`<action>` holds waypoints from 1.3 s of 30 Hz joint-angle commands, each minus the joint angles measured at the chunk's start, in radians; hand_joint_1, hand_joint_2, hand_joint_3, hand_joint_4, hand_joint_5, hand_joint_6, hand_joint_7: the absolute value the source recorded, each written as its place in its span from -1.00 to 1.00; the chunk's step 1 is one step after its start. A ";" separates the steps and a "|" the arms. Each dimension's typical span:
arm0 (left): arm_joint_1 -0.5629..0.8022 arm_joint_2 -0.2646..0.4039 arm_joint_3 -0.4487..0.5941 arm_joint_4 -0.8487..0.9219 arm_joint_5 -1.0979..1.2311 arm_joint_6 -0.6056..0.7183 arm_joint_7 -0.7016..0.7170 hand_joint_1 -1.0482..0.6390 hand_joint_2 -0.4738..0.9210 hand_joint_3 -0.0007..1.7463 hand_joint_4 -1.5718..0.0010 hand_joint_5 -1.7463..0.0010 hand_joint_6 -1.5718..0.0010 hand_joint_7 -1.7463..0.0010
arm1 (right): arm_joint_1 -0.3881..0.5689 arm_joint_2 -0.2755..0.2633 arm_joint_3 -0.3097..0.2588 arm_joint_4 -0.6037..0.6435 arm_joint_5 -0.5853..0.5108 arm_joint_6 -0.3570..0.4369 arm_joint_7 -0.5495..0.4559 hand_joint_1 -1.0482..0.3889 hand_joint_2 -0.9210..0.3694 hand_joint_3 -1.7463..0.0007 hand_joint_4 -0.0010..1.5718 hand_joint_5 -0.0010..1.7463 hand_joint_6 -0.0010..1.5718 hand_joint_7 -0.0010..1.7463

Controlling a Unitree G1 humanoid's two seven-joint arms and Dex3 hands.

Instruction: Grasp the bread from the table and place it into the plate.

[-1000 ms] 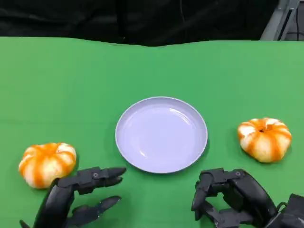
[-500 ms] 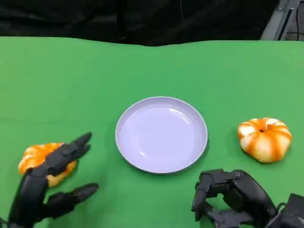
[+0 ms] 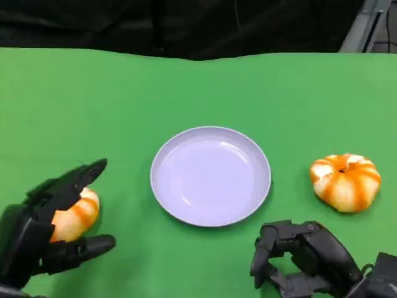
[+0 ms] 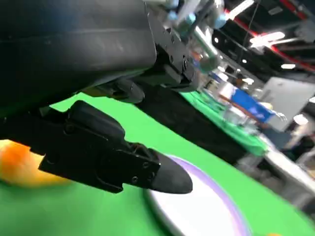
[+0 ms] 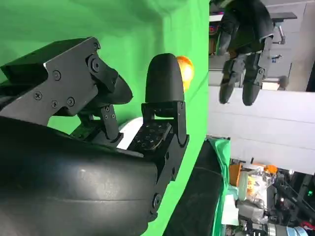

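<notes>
The bread (image 3: pixel 73 216) is being reached by the spread, empty left hand (image 3: pixel 43 226); closure is needed before the plate (image 3: pixel 211 176).

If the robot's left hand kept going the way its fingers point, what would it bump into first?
Probably the bread: the left hand already has its fingers around it, one above and one below. Past that bread, the purple plate looks next in line, though depth is hard to judge.
</notes>
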 commanded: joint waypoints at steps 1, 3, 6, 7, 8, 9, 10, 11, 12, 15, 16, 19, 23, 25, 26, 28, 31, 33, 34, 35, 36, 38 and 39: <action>0.025 0.042 -0.016 -0.067 0.117 0.121 0.110 -0.77 1.00 -0.84 0.41 0.99 0.34 0.96 | -0.007 -0.012 -0.012 0.008 0.004 -0.007 0.004 0.60 -0.49 -0.21 0.15 0.59 0.16 0.27; 0.029 0.054 -0.033 -0.086 0.159 0.187 0.136 -0.80 1.00 -0.80 0.46 0.99 0.32 0.96 | -0.008 -0.011 -0.012 0.010 0.003 -0.009 0.003 0.60 -0.49 -0.21 0.16 0.59 0.16 0.27; 0.035 0.069 -0.060 -0.103 0.168 0.244 0.153 -0.81 1.00 -0.80 0.48 1.00 0.30 0.97 | -0.008 -0.011 -0.011 0.009 0.003 -0.007 0.003 0.60 -0.49 -0.21 0.16 0.59 0.16 0.27; 0.036 0.073 -0.068 -0.107 0.166 0.252 0.158 -0.81 1.00 -0.79 0.48 1.00 0.30 0.97 | -0.008 -0.011 -0.011 0.009 0.003 -0.007 0.003 0.60 -0.49 -0.21 0.16 0.59 0.16 0.27; 0.037 0.078 -0.076 -0.110 0.165 0.263 0.163 -0.81 1.00 -0.79 0.49 1.00 0.30 0.97 | -0.008 -0.011 -0.011 0.009 0.003 -0.007 0.003 0.60 -0.49 -0.21 0.16 0.59 0.16 0.27; 0.037 0.083 -0.085 -0.109 0.170 0.292 0.160 -0.81 1.00 -0.79 0.49 1.00 0.30 0.97 | -0.008 -0.010 -0.011 0.009 0.000 -0.011 0.001 0.60 -0.49 -0.21 0.16 0.59 0.16 0.27; 0.035 0.088 -0.094 -0.104 0.177 0.318 0.161 -0.81 1.00 -0.80 0.50 1.00 0.29 0.97 | -0.008 -0.010 -0.010 0.008 0.000 -0.012 0.000 0.61 -0.49 -0.21 0.16 0.59 0.16 0.27; 0.032 0.093 -0.102 -0.098 0.182 0.339 0.165 -0.81 1.00 -0.80 0.50 1.00 0.29 0.97 | -0.008 -0.009 -0.010 0.009 0.002 -0.013 0.002 0.61 -0.49 -0.21 0.16 0.59 0.16 0.27; 0.031 0.097 -0.110 -0.095 0.183 0.353 0.169 -0.81 1.00 -0.80 0.50 0.99 0.28 0.97 | -0.009 -0.008 -0.011 0.009 0.004 -0.014 0.003 0.61 -0.49 -0.21 0.16 0.59 0.16 0.27; 0.031 0.109 -0.132 -0.097 0.175 0.373 0.182 -0.80 1.00 -0.81 0.50 0.99 0.27 0.97 | -0.009 -0.007 -0.011 0.011 0.006 -0.015 0.004 0.62 -0.49 -0.22 0.16 0.59 0.16 0.26; 0.021 0.118 -0.143 -0.068 0.185 0.387 0.191 -0.80 1.00 -0.81 0.49 0.99 0.28 0.97 | -0.009 -0.009 -0.010 0.011 0.002 -0.017 0.002 0.62 -0.49 -0.22 0.16 0.59 0.16 0.26; -0.007 0.139 -0.175 0.001 0.193 0.422 0.205 -0.79 1.00 -0.79 0.50 1.00 0.28 0.98 | -0.008 -0.010 -0.010 0.006 0.000 -0.012 -0.001 0.61 -0.48 -0.22 0.16 0.59 0.16 0.27; -0.029 0.156 -0.205 0.048 0.179 0.449 0.212 -0.80 1.00 -0.79 0.49 0.99 0.28 0.99 | -0.009 -0.011 -0.010 0.009 -0.004 -0.020 -0.003 0.60 -0.47 -0.23 0.17 0.59 0.16 0.27; -0.047 0.163 -0.217 0.089 0.170 0.447 0.222 -0.80 1.00 -0.79 0.47 0.99 0.28 0.99 | -0.006 -0.011 -0.009 0.004 -0.002 -0.015 -0.003 0.61 -0.47 -0.24 0.17 0.59 0.16 0.27; -0.053 0.166 -0.222 0.103 0.166 0.445 0.227 -0.81 1.00 -0.78 0.47 0.98 0.28 0.99 | -0.005 -0.011 -0.009 0.002 -0.001 -0.014 -0.002 0.61 -0.47 -0.24 0.17 0.59 0.16 0.27; -0.059 0.171 -0.232 0.116 0.160 0.443 0.236 -0.81 1.00 -0.78 0.46 0.98 0.28 0.99 | -0.005 -0.011 -0.009 0.001 -0.001 -0.013 -0.002 0.61 -0.47 -0.24 0.17 0.59 0.16 0.27; -0.094 0.176 -0.250 0.196 0.150 0.451 0.243 -0.81 1.00 -0.78 0.46 0.98 0.29 0.99 | -0.004 -0.010 -0.009 0.003 0.001 -0.015 0.000 0.62 -0.47 -0.24 0.16 0.59 0.16 0.27; -0.119 0.181 -0.263 0.247 0.145 0.446 0.254 -0.81 1.00 -0.77 0.46 0.99 0.29 0.99 | -0.003 -0.008 -0.009 0.001 0.012 -0.007 0.008 0.62 -0.47 -0.24 0.16 0.59 0.16 0.27; -0.126 0.184 -0.270 0.262 0.142 0.443 0.260 -0.81 1.00 -0.77 0.46 0.99 0.29 1.00 | -0.002 -0.007 -0.009 0.000 0.015 -0.005 0.011 0.62 -0.47 -0.24 0.16 0.60 0.16 0.27; -0.132 0.186 -0.276 0.272 0.139 0.441 0.265 -0.81 1.00 -0.77 0.46 0.99 0.29 1.00 | -0.002 -0.006 -0.009 -0.001 0.016 -0.003 0.013 0.62 -0.47 -0.24 0.16 0.60 0.16 0.28; -0.148 0.188 -0.284 0.298 0.138 0.445 0.263 -0.81 1.00 -0.77 0.46 0.99 0.29 1.00 | -0.003 -0.008 -0.010 0.000 0.012 -0.004 0.010 0.62 -0.47 -0.24 0.16 0.61 0.16 0.28; -0.172 0.191 -0.297 0.335 0.134 0.449 0.263 -0.81 1.00 -0.77 0.46 0.99 0.29 1.00 | -0.004 -0.010 -0.011 0.000 0.006 -0.005 0.007 0.61 -0.46 -0.25 0.15 0.61 0.16 0.28; -0.187 0.191 -0.303 0.356 0.130 0.451 0.258 -0.81 1.00 -0.76 0.46 0.99 0.29 1.00 | -0.005 -0.011 -0.011 0.001 0.002 -0.007 0.005 0.61 -0.46 -0.25 0.15 0.61 0.16 0.28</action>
